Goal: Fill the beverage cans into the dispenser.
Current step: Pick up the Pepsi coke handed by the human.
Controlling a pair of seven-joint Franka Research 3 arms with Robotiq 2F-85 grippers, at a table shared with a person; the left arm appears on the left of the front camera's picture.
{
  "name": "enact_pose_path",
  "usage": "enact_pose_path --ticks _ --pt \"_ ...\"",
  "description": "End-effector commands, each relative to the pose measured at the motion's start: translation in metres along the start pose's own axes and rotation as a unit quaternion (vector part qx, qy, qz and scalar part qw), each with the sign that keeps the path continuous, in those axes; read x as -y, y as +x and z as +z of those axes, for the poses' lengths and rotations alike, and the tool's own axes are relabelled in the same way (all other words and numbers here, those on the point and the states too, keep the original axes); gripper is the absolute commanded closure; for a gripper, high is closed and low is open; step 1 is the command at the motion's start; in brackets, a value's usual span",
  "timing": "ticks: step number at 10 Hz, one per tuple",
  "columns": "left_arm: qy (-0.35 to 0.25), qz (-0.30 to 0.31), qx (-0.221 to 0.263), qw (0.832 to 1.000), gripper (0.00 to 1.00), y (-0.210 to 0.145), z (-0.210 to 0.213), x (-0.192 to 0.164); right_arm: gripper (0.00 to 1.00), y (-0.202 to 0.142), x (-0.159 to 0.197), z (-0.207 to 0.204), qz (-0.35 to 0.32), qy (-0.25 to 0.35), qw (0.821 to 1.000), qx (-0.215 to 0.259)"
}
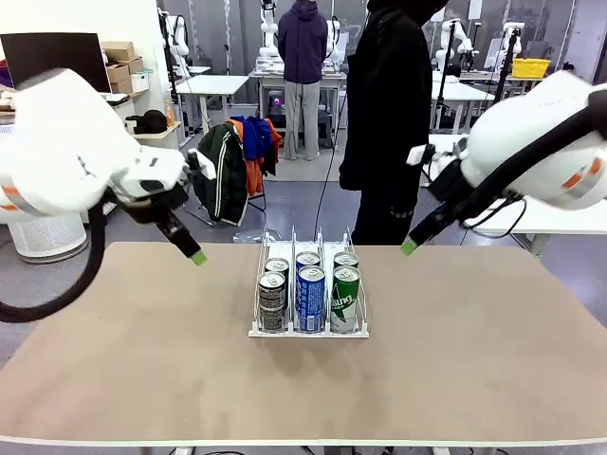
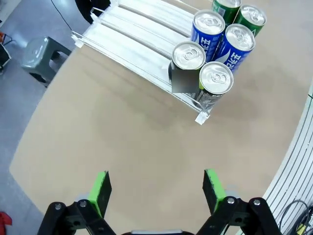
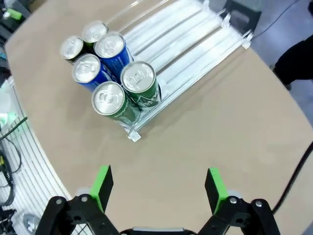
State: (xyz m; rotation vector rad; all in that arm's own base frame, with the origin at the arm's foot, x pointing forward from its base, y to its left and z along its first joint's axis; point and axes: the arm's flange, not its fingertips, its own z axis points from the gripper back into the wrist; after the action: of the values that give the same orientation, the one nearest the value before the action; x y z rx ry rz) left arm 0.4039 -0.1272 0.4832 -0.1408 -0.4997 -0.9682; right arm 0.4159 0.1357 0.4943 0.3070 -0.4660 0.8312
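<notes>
Left gripper [image 2: 156,188]: fingers spread wide, empty, hovering over the table [image 1: 142,360] left of the dispenser [image 1: 309,334]. Right gripper [image 3: 159,188]: spread wide, empty, right of the dispenser. Six cans [image 1: 310,299] stand at the dispenser's near end, two per lane.

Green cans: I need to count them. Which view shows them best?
The right wrist view: both green cans stand nearest and whole, tops and labels visible. The front view shows the front one's label, the rear one mostly hidden. The left wrist view has them farthest, one cut off.
</notes>
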Motion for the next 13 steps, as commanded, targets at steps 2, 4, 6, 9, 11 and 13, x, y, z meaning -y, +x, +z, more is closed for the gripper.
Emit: enact_pose_path --ticks 2,4,6,9,11,13 --pt "0.025 -0.010 0.018 0.999 0.00 -0.007 0.051 -0.010 0.00 0.001 0.013 0.053 0.059 0.022 0.998 0.029" --pt "0.040 -0.009 0.044 0.998 0.00 -0.017 0.078 -0.013 0.00 -0.006 0.018 0.081 0.089 0.037 0.993 0.063" --pt "0.073 -0.006 0.053 0.996 0.00 -0.024 0.102 -0.010 0.00 -0.016 0.024 0.108 0.088 0.030 0.992 0.090" --pt "0.093 0.002 0.057 0.994 0.00 -0.033 0.118 -0.010 0.00 -0.034 0.030 0.134 0.088 0.027 0.988 0.122" --pt "0.117 0.025 0.030 0.992 0.00 -0.029 0.097 -0.006 0.00 -0.049 0.031 0.113 0.031 -0.008 0.989 0.142" --pt "0.090 -0.002 0.064 0.994 0.00 -0.027 0.123 -0.010 0.00 -0.030 0.030 0.139 0.074 0.013 0.990 0.117"
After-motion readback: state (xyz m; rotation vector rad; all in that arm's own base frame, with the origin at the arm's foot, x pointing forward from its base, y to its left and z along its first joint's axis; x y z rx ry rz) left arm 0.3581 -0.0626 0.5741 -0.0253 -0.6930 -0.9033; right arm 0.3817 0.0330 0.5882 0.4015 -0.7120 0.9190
